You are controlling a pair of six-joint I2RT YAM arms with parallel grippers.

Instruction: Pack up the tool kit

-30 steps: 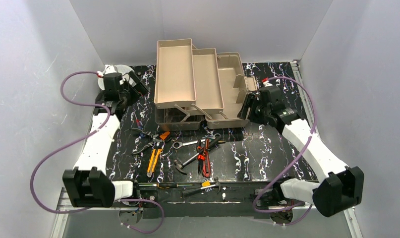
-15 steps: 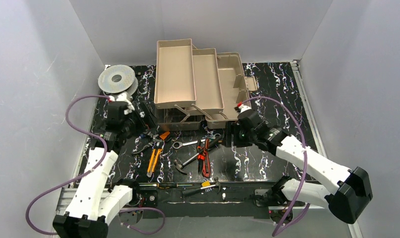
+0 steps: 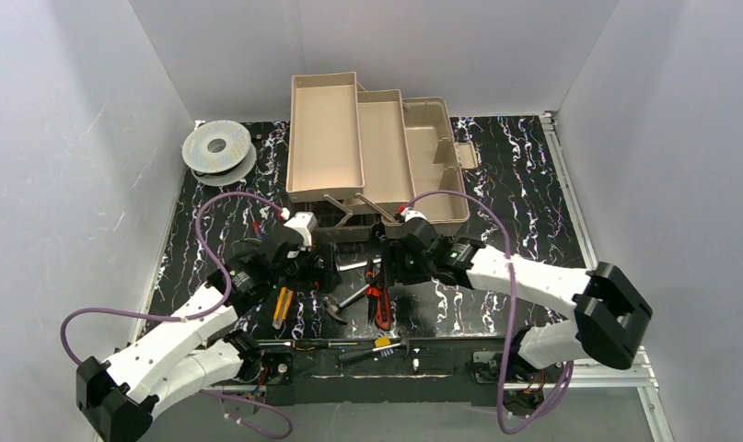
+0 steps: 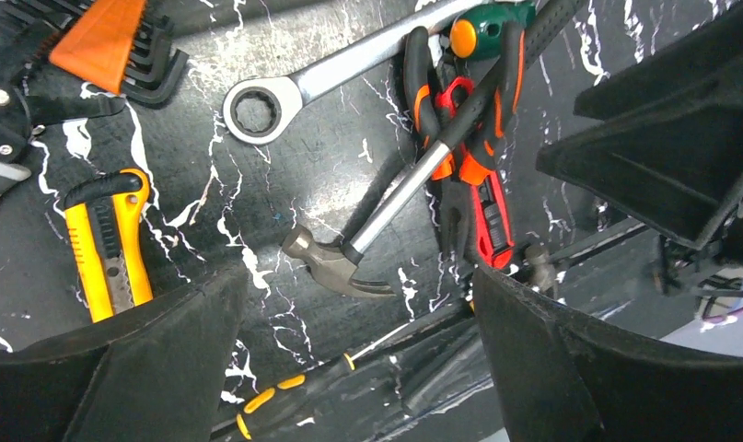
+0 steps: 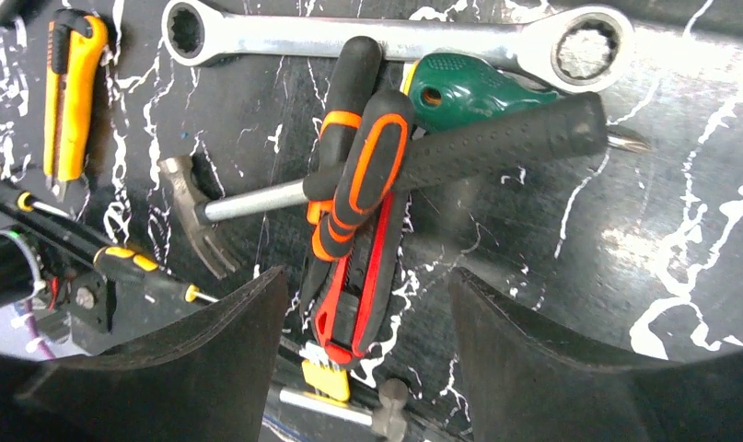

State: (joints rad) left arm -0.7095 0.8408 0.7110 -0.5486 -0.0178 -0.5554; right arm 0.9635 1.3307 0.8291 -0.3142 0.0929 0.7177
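Observation:
The tan toolbox (image 3: 324, 138) stands open at the back, its trays fanned out and bare. Loose tools lie in front of it: a hammer (image 4: 335, 262), a ring wrench (image 4: 303, 83), orange-handled pliers (image 5: 363, 175), a red utility knife (image 5: 358, 285), a green screwdriver (image 5: 450, 87) and a yellow utility knife (image 4: 110, 244). My left gripper (image 3: 317, 272) hangs open just above the hammer head (image 3: 333, 307), holding nothing. My right gripper (image 3: 390, 267) is open over the pliers and red knife, empty too. The hammer's black grip (image 5: 496, 143) lies across the pliers.
A grey spool (image 3: 218, 147) sits at the back left corner. An orange hex key set (image 4: 110, 41) lies left of the wrench. A yellow-and-black screwdriver (image 3: 321, 343) and other small tools rest along the front ledge. The two grippers face each other closely over the tool pile.
Both arms have swung in from beside the toolbox to the tool pile in the middle. The left came from near the spool, the right from the toolbox's right side.

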